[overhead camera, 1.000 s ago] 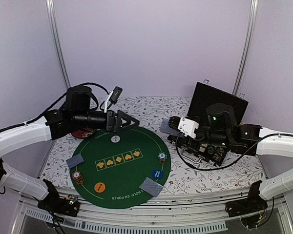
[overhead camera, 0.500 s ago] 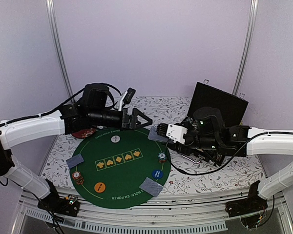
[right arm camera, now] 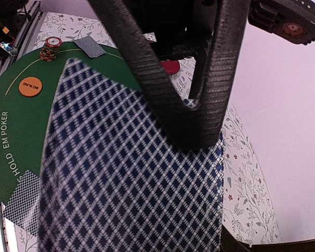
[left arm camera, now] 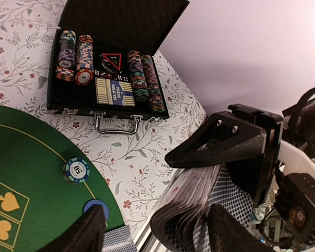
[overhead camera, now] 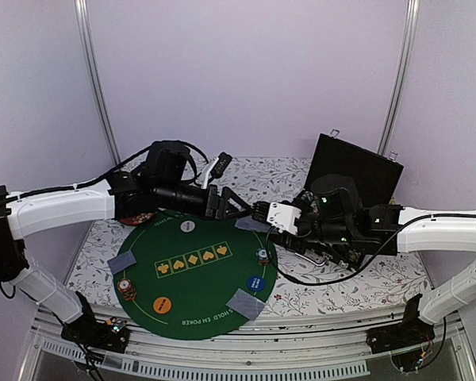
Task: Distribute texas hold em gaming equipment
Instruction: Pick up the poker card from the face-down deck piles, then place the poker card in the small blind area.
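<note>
We've got the right gripper [overhead camera: 256, 214] clamped on the deck of cards [left arm camera: 189, 202], holding it in the air over the far right edge of the green mat [overhead camera: 214, 278]. The left gripper [left arm camera: 156, 210] is right there at the deck with its jaws spread wide. We see a clear gap between one finger [left arm camera: 89, 231] and the cards, though we cannot tell if the other finger touches them. Down on the mat, one chip stack [overhead camera: 263, 255] sits at the right edge and dealt cards [overhead camera: 246, 303] lie at the near edge.
</note>
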Available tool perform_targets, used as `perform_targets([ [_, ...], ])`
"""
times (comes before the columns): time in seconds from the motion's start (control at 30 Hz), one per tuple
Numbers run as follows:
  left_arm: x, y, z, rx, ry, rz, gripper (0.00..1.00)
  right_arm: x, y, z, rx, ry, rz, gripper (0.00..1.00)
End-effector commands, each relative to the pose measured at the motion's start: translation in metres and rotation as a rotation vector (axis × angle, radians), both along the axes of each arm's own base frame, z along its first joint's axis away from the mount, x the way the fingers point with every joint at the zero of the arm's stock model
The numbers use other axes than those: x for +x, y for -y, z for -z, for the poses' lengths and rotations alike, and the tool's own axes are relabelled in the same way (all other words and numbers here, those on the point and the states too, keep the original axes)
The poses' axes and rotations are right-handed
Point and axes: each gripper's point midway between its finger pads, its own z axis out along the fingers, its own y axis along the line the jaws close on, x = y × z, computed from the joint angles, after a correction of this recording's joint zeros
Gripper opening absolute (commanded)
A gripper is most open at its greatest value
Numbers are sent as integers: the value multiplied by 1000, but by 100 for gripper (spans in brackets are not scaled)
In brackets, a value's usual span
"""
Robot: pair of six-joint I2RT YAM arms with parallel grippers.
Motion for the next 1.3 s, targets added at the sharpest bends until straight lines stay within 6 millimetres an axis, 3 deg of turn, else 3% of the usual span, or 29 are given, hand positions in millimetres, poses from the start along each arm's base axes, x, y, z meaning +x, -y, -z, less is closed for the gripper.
perform_targets([
  [0.0, -9, -5, -11, -1, 37, 16, 63, 1, -7, -20, 53, 29, -5, 44],
  [0.43, -16, -13, -24, -13, 55, 22, 32, 3, -3, -19, 40, 38, 9, 44],
  [0.67, -23, -16, -36, -41, 69, 41, 0, 4, -2, -19, 37, 43, 18, 44],
  [0.93, -24, -35, -51, -51, 111, -3, 0, 5, 1, -17, 28, 51, 28, 44],
  [1.1, -18, -75, -68, -83, 127, -67, 0, 7, 4, -12, 21, 50, 36, 44],
  [1.2, -3, -124, -61, -49, 109, -206, 0, 7, 6, -9, 19, 45, 33, 44],
  [1.27, 6, -161, -45, 2, 81, -317, 0, 7, 6, -8, 18, 45, 29, 44],
])
